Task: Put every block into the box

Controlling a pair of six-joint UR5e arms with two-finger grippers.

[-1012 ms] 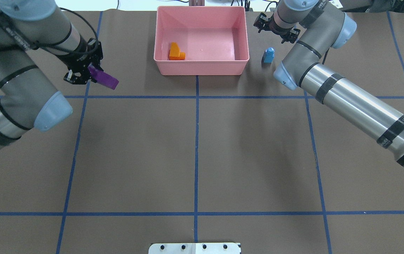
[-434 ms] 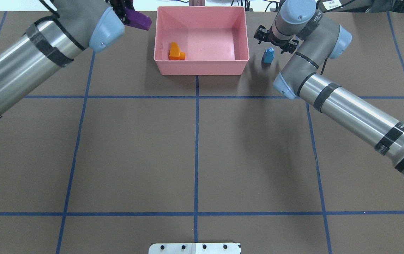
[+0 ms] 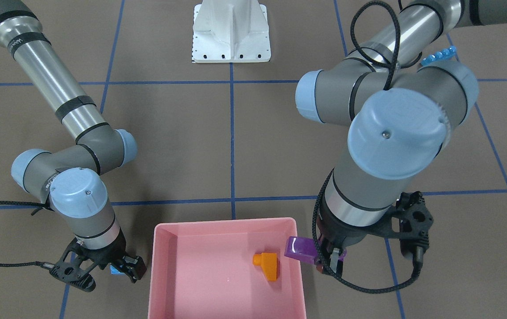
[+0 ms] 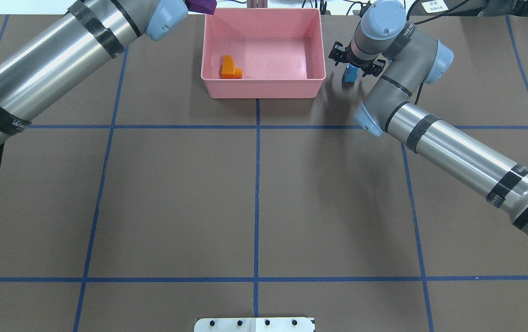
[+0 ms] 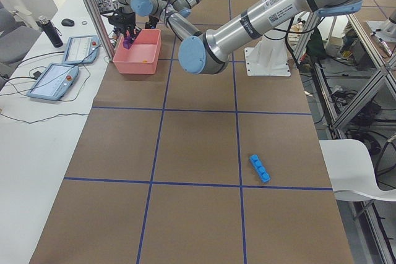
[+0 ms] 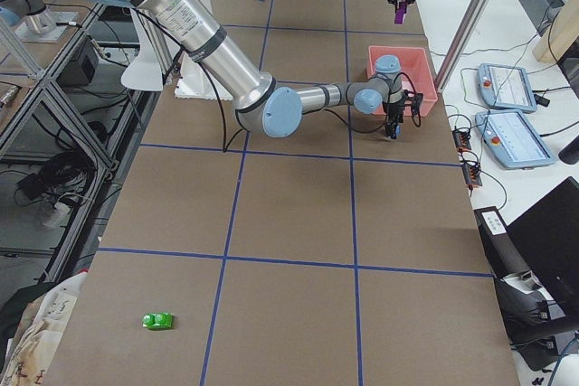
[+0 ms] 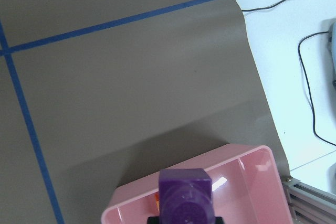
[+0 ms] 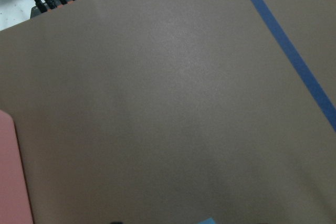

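You're watching the left gripper [image 3: 329,259] clenching the purple block [image 3: 298,247] over the box's [image 4: 264,87] far left corner. The orange block [image 4: 230,68] is lying inside. The right gripper [image 4: 354,64] is hovering, released, over the small blue cube [image 4: 349,75] just right of the box.

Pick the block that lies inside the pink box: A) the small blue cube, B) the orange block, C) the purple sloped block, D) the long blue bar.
B: the orange block rests on the floor of the pink box, while the purple block is held over its rim and the small blue cube stands outside it.
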